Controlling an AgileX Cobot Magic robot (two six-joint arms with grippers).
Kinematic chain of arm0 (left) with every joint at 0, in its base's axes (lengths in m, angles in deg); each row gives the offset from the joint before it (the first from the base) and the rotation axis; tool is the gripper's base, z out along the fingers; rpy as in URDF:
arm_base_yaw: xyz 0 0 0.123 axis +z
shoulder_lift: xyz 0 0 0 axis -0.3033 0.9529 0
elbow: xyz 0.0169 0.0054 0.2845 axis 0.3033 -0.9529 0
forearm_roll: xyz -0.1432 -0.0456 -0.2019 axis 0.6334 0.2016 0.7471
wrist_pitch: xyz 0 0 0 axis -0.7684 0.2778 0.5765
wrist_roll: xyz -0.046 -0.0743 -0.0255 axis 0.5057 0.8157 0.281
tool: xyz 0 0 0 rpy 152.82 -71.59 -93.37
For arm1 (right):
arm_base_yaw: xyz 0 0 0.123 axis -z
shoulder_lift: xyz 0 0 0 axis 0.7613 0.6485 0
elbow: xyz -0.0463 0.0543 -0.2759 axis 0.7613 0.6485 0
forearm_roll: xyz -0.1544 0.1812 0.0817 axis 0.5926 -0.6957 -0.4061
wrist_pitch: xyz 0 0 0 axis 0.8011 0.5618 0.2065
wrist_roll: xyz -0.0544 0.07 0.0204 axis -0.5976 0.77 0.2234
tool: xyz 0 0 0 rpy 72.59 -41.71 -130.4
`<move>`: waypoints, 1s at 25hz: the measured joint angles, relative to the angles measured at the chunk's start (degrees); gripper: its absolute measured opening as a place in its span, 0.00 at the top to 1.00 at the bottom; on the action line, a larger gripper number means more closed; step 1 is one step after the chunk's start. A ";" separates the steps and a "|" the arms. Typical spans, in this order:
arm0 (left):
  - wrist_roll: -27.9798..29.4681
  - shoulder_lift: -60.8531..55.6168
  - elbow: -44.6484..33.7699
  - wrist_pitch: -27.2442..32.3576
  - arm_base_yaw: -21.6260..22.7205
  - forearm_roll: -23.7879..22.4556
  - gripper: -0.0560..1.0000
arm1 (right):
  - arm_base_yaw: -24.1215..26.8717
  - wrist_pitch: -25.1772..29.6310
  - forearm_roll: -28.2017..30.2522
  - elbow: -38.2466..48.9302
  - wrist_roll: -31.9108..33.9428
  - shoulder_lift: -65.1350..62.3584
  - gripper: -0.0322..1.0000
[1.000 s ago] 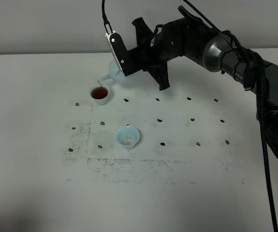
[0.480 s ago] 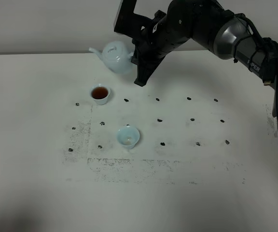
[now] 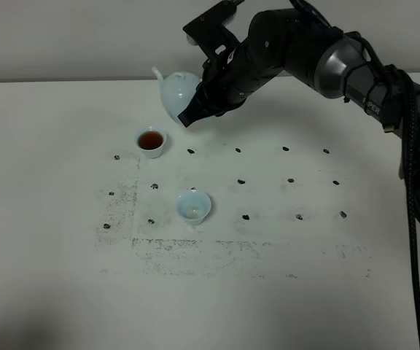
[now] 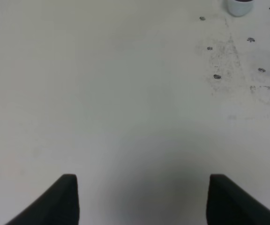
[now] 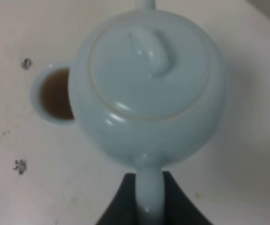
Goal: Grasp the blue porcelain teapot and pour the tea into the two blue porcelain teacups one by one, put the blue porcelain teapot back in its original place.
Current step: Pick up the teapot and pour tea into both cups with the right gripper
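My right gripper [image 3: 195, 109] is shut on the handle of the pale blue teapot [image 3: 177, 93] and holds it upright in the air, above and behind the far teacup [image 3: 152, 141], which holds dark tea. The near teacup [image 3: 194, 206] stands in the middle of the table and looks empty of tea. In the right wrist view the teapot [image 5: 149, 84] fills the frame with its handle between my jaws, and the filled cup [image 5: 53, 93] shows partly behind it. My left gripper [image 4: 142, 197] is open over bare table, far from the cups.
The white table [image 3: 49, 277] carries a grid of small dark marks [image 3: 243, 181] and smudges. One cup's base [image 4: 240, 6] shows at the far edge of the left wrist view. The right arm [image 3: 341, 58] reaches across the table's back.
The teapot went from tipped and pouring into the far cup to upright, lifted clear of it. The right gripper has since shifted slightly with the pot.
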 joint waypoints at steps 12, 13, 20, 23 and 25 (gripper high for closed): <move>0.00 0.00 0.00 0.00 0.00 0.00 0.42 | 0.00 -2.97 -0.76 0.00 0.41 4.64 0.89; 0.00 0.00 0.00 0.00 0.00 0.00 0.42 | 0.00 -2.97 -0.76 0.00 0.41 4.71 0.89; 0.00 0.00 0.00 0.00 0.00 0.05 0.42 | 0.00 -2.00 0.04 0.00 0.41 3.76 0.89; 0.00 0.00 0.00 0.00 0.00 0.05 0.42 | 0.06 0.03 0.54 0.00 0.41 1.91 0.89; 0.00 0.00 0.00 0.00 0.00 0.05 0.42 | 0.06 1.61 1.03 0.79 0.41 -0.06 0.89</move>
